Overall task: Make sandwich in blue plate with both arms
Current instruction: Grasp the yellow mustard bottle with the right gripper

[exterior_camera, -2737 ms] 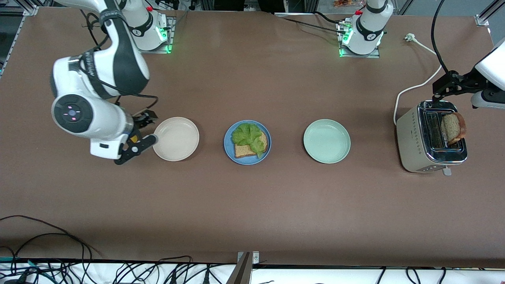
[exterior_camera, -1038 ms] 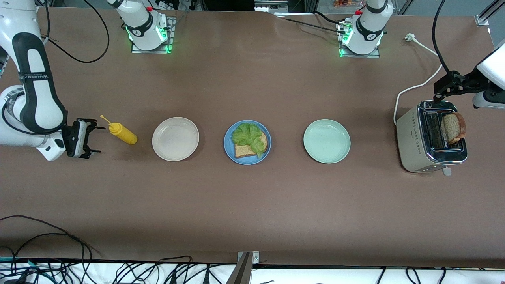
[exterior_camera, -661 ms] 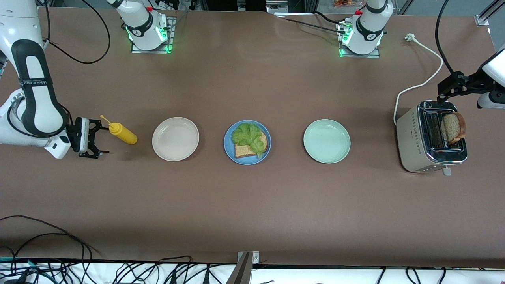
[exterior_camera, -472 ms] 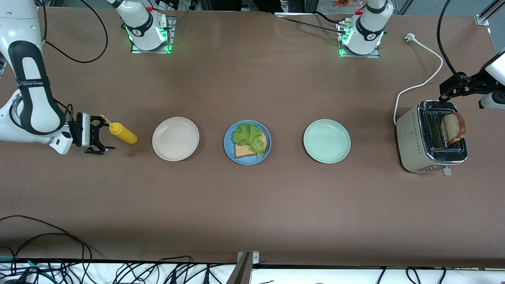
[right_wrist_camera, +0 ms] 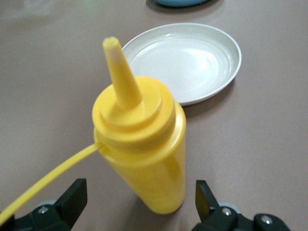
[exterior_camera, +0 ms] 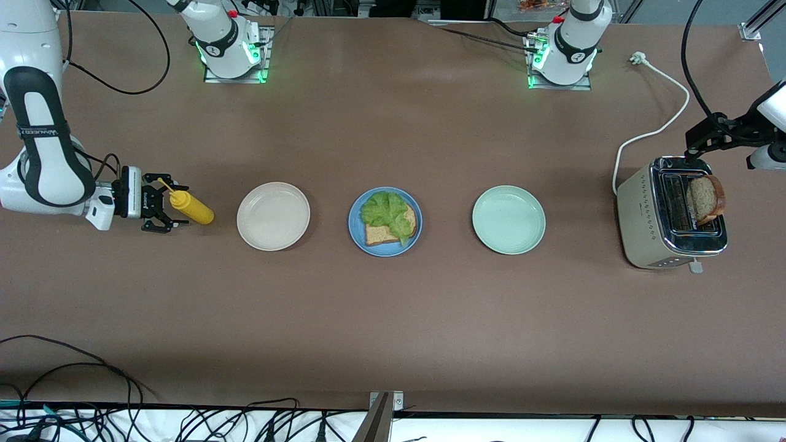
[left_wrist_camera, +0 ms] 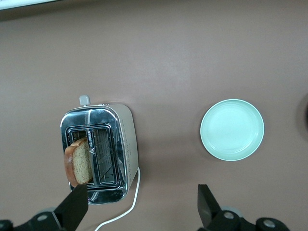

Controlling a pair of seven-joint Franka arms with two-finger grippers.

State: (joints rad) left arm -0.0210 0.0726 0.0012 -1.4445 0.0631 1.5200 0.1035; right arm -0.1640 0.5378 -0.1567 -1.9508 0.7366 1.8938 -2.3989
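at the right arm's end of the table, the right gripper (exterior_camera: 161, 202) is open around the yellow bottle (exterior_camera: 191, 208) and looks set to close on it. in the middle, the blue plate (exterior_camera: 355, 228) holds bread (exterior_camera: 379, 234) and lettuce (exterior_camera: 384, 210). the open left gripper (exterior_camera: 697, 140) hangs over the toaster (exterior_camera: 642, 212), where the second slice (exterior_camera: 704, 198) waits to be lifted.

The table (exterior_camera: 393, 319) is a flat matte brown. At its centre sits the blue plate (exterior_camera: 355, 228), medium blue, carrying a slice of speckled brown bread (exterior_camera: 379, 234) with a darker crust and a crinkled bright-green lettuce leaf (exterior_camera: 384, 209). At nine o'clock from it lies a plain beige plate (exterior_camera: 273, 216); at three o'clock, a pale mint-green plate (exterior_camera: 508, 220). The squeeze bottle (exterior_camera: 191, 207) is solid yellow, nozzle and tethered cap alike. The toaster (exterior_camera: 638, 215) is cream-sided with a mirror-chrome top and dark slots, and holds a second brown, dark-crusted slice (exterior_camera: 705, 199). Its cord (exterior_camera: 651, 129) is white. Both arms are glossy white with black panels; the right gripper (exterior_camera: 164, 204) and left gripper (left_wrist_camera: 142, 206) are black. Green lights glow at the arm bases.
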